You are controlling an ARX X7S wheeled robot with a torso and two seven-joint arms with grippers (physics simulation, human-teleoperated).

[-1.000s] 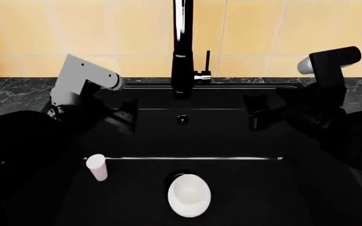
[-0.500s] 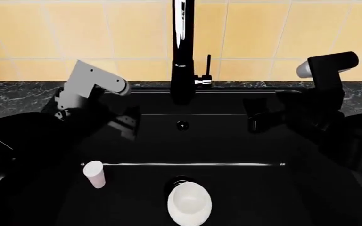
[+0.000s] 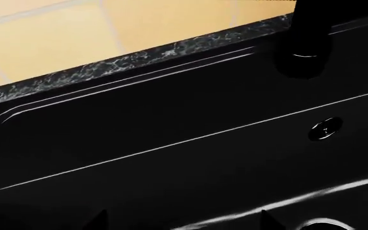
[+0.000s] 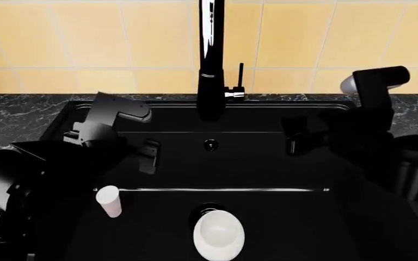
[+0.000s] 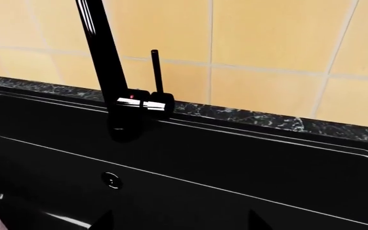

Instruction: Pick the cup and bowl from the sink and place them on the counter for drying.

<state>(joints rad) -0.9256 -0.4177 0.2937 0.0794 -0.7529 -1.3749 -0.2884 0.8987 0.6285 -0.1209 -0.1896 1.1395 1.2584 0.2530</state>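
Since a moment ago the left arm has dropped lower into the sink, its left tool now sitting near the far wall, above and beyond the cup; the right tool has hardly shifted. Both tools are dark against the basin, and I cannot tell how their jaws stand. The cup stands upright on the sink floor at the left. The bowl rests near the middle, just by the drain, well apart from it. Open floor lies between them. The marble surface borders the sink's far rim behind the faucet.
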